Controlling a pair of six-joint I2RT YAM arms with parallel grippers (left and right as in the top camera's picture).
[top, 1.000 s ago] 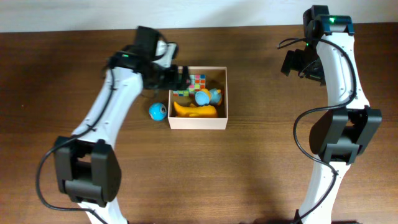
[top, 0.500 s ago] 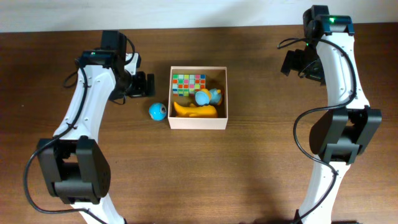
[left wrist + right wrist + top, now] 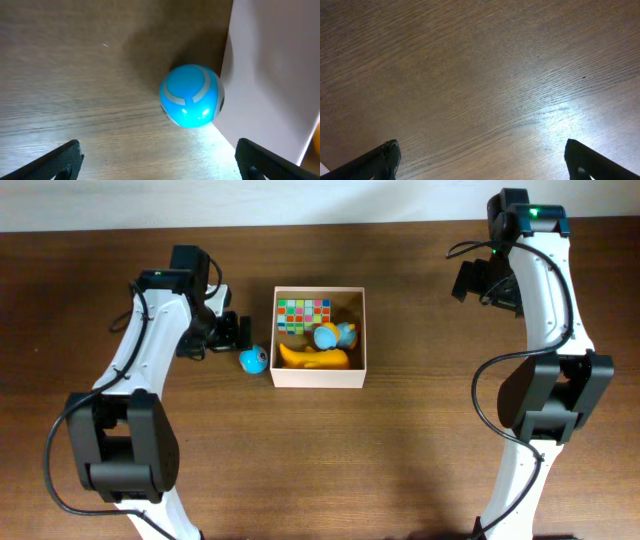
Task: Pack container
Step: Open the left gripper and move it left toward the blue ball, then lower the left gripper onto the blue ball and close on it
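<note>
The container (image 3: 356, 330), a shallow white-walled box, sits mid-table holding a multicoloured cube (image 3: 303, 314), a blue and orange toy (image 3: 334, 335) and a yellow toy (image 3: 315, 358). A blue ball (image 3: 253, 359) rests on the wood against the box's left wall. My left gripper (image 3: 238, 333) is open just above and left of the ball, nothing between its fingers. In the left wrist view the blue ball (image 3: 191, 96) lies ahead of the left gripper (image 3: 160, 165), beside the container wall (image 3: 270, 70). My right gripper (image 3: 478, 283) hangs open at the far right over bare wood.
Brown wooden table (image 3: 400, 450) all around. The right wrist view shows only wood grain between the right gripper's (image 3: 482, 162) wide-set fingers. The back edge of the table meets a pale wall.
The left arm pulled back out of the container to the left, leaving the multicoloured cube inside, then swung down toward the blue ball. The right arm has not moved.
</note>
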